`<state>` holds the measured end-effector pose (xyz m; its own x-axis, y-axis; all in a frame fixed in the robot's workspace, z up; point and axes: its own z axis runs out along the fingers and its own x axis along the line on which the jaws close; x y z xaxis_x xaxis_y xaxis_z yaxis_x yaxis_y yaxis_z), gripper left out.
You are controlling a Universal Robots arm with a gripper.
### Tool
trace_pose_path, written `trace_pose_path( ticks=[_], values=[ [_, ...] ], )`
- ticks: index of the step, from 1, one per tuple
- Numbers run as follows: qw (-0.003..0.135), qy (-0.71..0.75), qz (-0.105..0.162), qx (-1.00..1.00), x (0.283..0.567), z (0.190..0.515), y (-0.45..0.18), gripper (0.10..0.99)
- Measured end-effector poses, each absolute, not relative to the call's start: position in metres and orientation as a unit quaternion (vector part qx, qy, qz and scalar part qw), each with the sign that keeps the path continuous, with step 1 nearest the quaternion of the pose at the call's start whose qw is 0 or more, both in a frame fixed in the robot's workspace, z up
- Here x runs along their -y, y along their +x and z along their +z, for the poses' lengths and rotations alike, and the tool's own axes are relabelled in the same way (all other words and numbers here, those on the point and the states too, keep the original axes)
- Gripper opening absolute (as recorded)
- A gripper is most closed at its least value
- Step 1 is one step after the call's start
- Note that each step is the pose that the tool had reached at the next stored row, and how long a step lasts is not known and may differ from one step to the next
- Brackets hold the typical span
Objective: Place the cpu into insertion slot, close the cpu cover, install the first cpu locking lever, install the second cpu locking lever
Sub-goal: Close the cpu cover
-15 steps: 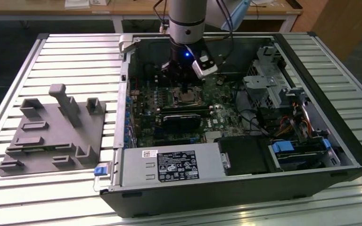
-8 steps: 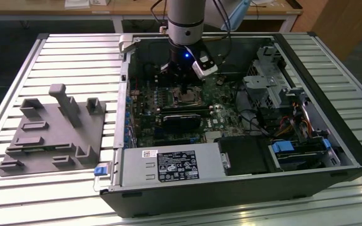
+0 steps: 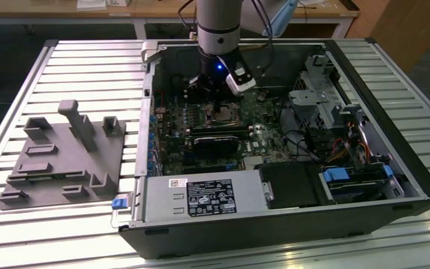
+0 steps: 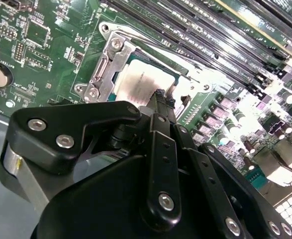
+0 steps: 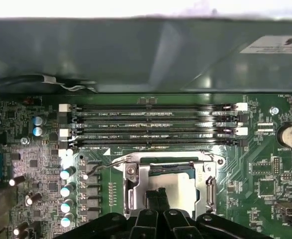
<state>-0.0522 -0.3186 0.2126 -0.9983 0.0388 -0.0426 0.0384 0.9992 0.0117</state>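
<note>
We log the hand (image 4: 160,97) low inside the case (image 3: 290,227), fingers together, gripping nothing, tips just over the cpu (image 4: 142,82), cpu flat within the cover (image 4: 107,65) cut-out, cover down on the board (image 5: 265,172), memory slots (image 5: 150,124) beside

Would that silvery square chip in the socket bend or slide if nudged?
The small silvery square chip likely stays stiff, its top looking like solid metal. It probably won't slide: a thin silver metal frame surrounds it.
</note>
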Motion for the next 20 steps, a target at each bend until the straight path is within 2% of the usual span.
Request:
trace_pose_path(
  ticks=[20],
  values=[
    [0.021, 0.033, 0.005, -0.999, 0.319, 0.201, -0.067, 0.106]
  ],
)
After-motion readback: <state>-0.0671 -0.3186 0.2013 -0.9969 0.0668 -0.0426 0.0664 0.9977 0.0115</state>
